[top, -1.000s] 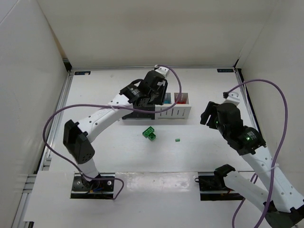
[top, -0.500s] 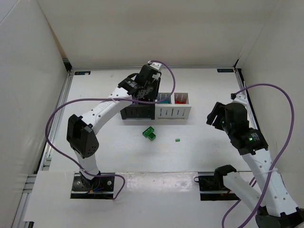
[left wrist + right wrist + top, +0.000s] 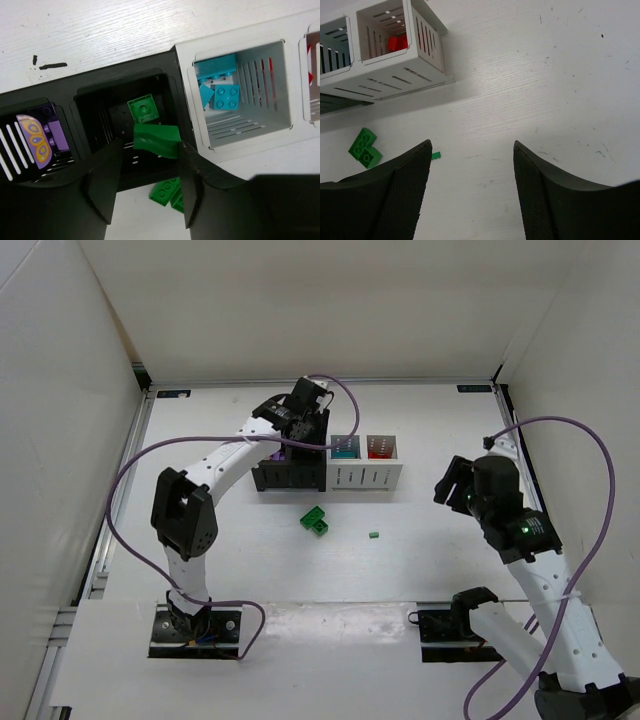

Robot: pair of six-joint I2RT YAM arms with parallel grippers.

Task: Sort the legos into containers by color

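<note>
The containers [image 3: 372, 478] stand in a row at mid-table, two black on the left and two white on the right. My left gripper [image 3: 301, 428] hovers over the second black bin [image 3: 125, 82]. Its jaws are slightly apart, and a blurred green lego [image 3: 157, 141] lies against the right finger, clear of the left. Another green lego [image 3: 143, 108] lies in that bin. Teal legos [image 3: 223, 90] fill the first white bin, and red ones [image 3: 397, 42] the far right bin. My right gripper [image 3: 447, 485] hangs open and empty over the table [image 3: 472, 145].
A joined pair of green bricks [image 3: 316, 522] lies in front of the bins, with a tiny green piece [image 3: 373, 534] to its right. A purple piece with a patterned oval [image 3: 35, 137] sits in the leftmost black bin. White walls enclose the table.
My left gripper has shifted left to hang over the second black bin, and its jaws have parted a little. The right arm has drawn back slightly to the right.
</note>
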